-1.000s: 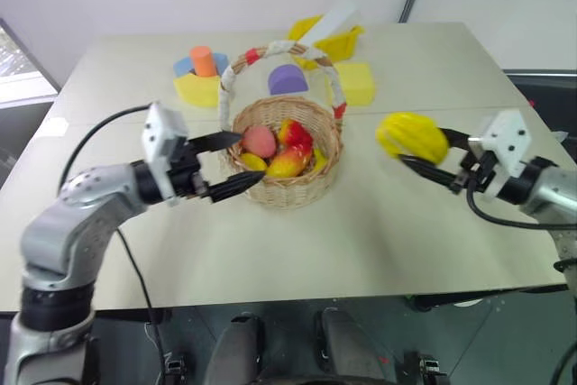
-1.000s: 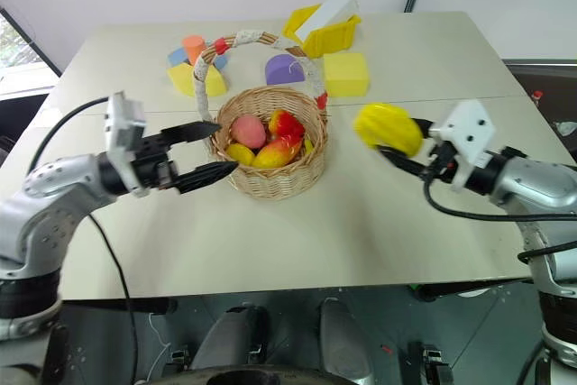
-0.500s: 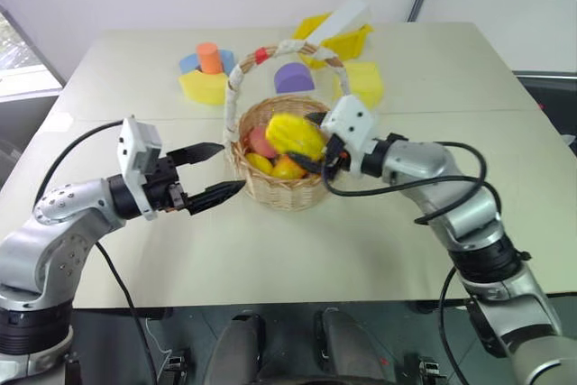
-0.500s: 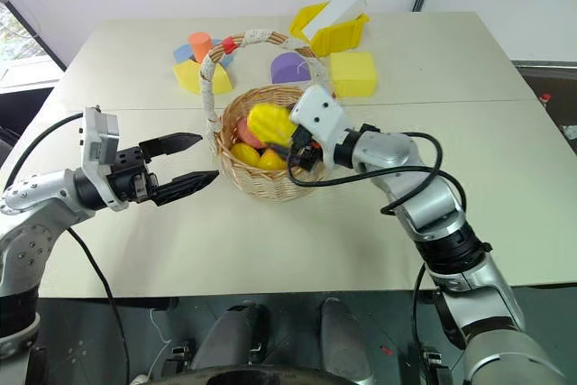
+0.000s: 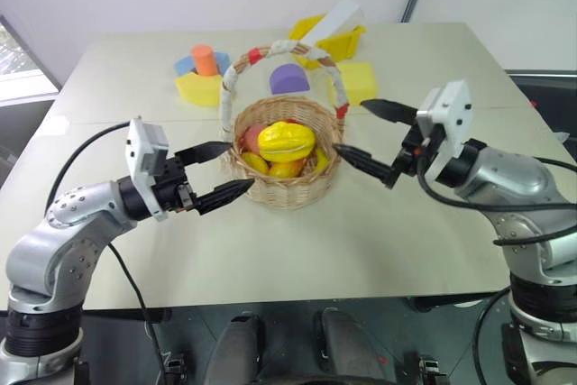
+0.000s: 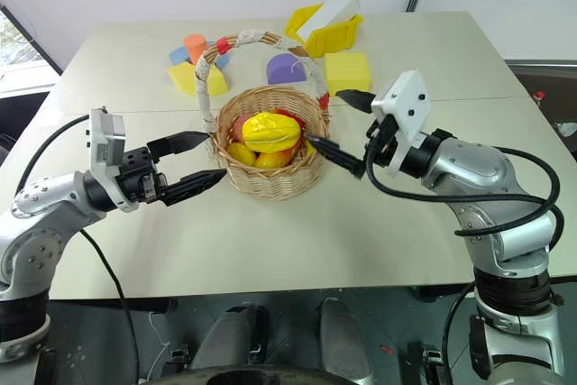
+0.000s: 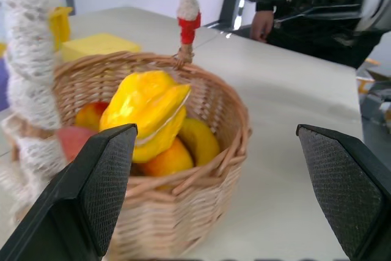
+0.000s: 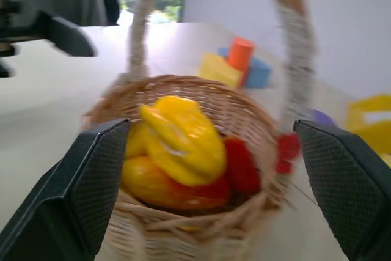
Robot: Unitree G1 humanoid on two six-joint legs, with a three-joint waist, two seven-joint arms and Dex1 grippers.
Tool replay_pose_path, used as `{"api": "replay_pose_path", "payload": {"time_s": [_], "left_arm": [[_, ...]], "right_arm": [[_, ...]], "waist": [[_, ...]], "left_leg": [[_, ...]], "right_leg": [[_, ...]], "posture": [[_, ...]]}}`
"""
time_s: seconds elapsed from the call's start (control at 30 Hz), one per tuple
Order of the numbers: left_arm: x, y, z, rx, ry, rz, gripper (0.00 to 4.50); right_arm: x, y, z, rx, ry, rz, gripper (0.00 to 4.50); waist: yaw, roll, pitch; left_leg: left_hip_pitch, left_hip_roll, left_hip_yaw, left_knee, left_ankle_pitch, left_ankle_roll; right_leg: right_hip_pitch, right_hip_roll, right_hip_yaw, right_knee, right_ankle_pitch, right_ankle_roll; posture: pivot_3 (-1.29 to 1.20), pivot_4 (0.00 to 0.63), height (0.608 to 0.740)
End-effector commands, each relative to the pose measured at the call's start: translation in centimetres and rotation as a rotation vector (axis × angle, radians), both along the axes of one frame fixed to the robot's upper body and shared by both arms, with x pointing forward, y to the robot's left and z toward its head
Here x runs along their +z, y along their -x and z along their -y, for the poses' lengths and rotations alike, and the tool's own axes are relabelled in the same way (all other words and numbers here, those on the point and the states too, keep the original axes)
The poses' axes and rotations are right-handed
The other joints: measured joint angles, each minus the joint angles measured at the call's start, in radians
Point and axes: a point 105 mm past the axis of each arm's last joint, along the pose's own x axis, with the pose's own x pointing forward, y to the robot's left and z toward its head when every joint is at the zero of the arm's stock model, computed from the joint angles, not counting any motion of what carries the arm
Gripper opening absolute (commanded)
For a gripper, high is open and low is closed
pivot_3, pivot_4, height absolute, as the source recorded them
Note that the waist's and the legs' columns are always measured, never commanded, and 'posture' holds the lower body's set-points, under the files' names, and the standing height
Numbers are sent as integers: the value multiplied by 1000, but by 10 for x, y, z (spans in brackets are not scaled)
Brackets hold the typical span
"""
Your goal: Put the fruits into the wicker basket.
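- The wicker basket [image 5: 287, 188] hides the lower parts of its fruits behind its woven wall; the yellow starfruit [image 5: 286, 141] lies on top and covers most of the pile beneath
- A pink-red fruit [image 5: 250, 140] shows as a sliver between the starfruit and the rim, its kind too hidden to tell
- The blue block [image 5: 186, 65] is half hidden behind the orange cylinder [image 5: 205, 59]
- The purple block [image 5: 288, 79] is crossed by the basket's handle [image 5: 233, 87]
- In the right wrist view the handle [image 8: 295, 41] and the rim are smeared by blur
- In the left wrist view a person's hand [image 7: 264, 24] is cut off by dark equipment
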Motion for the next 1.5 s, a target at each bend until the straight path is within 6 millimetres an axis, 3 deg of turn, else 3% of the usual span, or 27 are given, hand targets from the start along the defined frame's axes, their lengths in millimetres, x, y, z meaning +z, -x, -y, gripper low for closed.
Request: {"api": "replay_pose_path", "payload": {"time_s": [0.03, 0.23, 0.3, 0.33, 0.57, 0.7, 0.8, 0.9, 1.0, 1.07, 1.23, 1.33, 1.43, 1.5], "left_arm": [[8, -2, 6, -23, 30, 38, 4500], [9, -1, 11, -34, 36, 49, 4500], [9, 1, 12, -32, 36, 53, 4500], [9, 1, 12, -31, 37, 54, 4500], [8, 2, 13, -27, 41, 56, 4500], [9, 1, 14, -34, 46, 58, 4500], [9, 1, 16, -43, 46, 59, 4500], [9, 0, 16, -47, 48, 58, 4500], [9, -2, 21, -70, 54, 57, 4500], [9, -4, 25, -80, 59, 58, 4500], [10, -7, 33, -103, 72, 66, 4500], [10, -7, 36, -109, 73, 70, 4500], [10, -7, 36, -107, 73, 72, 4500], [10, -8, 35, -97, 74, 71, 4500]], "right_arm": [[0, -24, -4, -94, -120, -5, 4463], [-18, -54, -19, -151, -209, -64, 4463], [-18, -57, -17, -163, -239, -73, 3969], [-18, -58, -16, -165, -249, -74, 3663], [-10, -55, -8, -163, -270, -55, 58], [-1, -51, 10, -220, -258, -5, 21], [17, -52, 57, -387, -248, 78, 21], [28, -51, 93, -514, -241, 130, 21], [38, -48, 166, -794, -184, 199, 21], [38, -46, 196, -915, -165, 220, 21], [28, -48, 241, -1111, -157, 222, 21], [18, -50, 248, -1132, -148, 200, 21], [14, -50, 248, -1127, -142, 192, 1356], [15, -46, 247, -1123, -135, 195, 2512]], "waist": [[-1, 0, 0], [5, 0, 0], [8, 0, 0], [8, 0, 0], [2, 1, 0], [4, 1, 0], [8, 1, 0], [11, 1, 1], [10, 1, 1], [10, 1, 1], [-6, 1, 1], [-18, 2, 1], [-22, 2, 1], [-21, 2, 1]], "left_leg": [[0, 0, 0, 0, 0, 0], [-2, -1, 0, 0, 0, -1], [-3, -1, 0, 0, 0, -1], [-3, -2, 0, 0, 0, -1], [-3, -2, 0, 0, 0, 0], [-3, -1, 0, -1, 0, 0], [-3, -2, 0, -1, 0, 0], [-3, -3, 0, -1, 0, 0], [-3, -3, 0, -1, 0, 0], [-3, -3, 1, -1, 0, 0], [-1, -1, 5, -1, 0, 0], [0, 0, 7, -1, 0, 0], [0, 0, 8, -1, 0, 0], [0, 0, 8, -1, 0, 1]], "right_leg": [[0, 0, 0, 0, 0, 0], [-2, 0, 0, 1, 0, 0], [-3, -1, 0, 1, 0, 0], [-3, -1, 0, 1, 0, 0], [-3, -1, 0, 0, 0, 0], [-3, -1, 0, 0, 0, 0], [-3, -1, 0, 0, 0, 0], [-2, -1, 0, 0, 0, 0], [-2, -1, 0, -1, 0, 0], [-2, -1, 0, -1, 0, 0], [-2, 1, 2, 0, 0, 0], [-2, 2, 4, 1, 0, 0], [-2, 2, 4, 1, 0, 0], [-2, 2, 4, 1, 0, 0]], "posture": [[0, 150, 740], [0, 150, 740], [0, 150, 740], [0, 150, 740], [0, 150, 740], [0, 150, 740], [0, 150, 740], [0, 150, 740], [0, 150, 740], [0, 150, 740], [0, 150, 740], [0, 150, 740], [0, 150, 740], [0, 150, 740]]}}
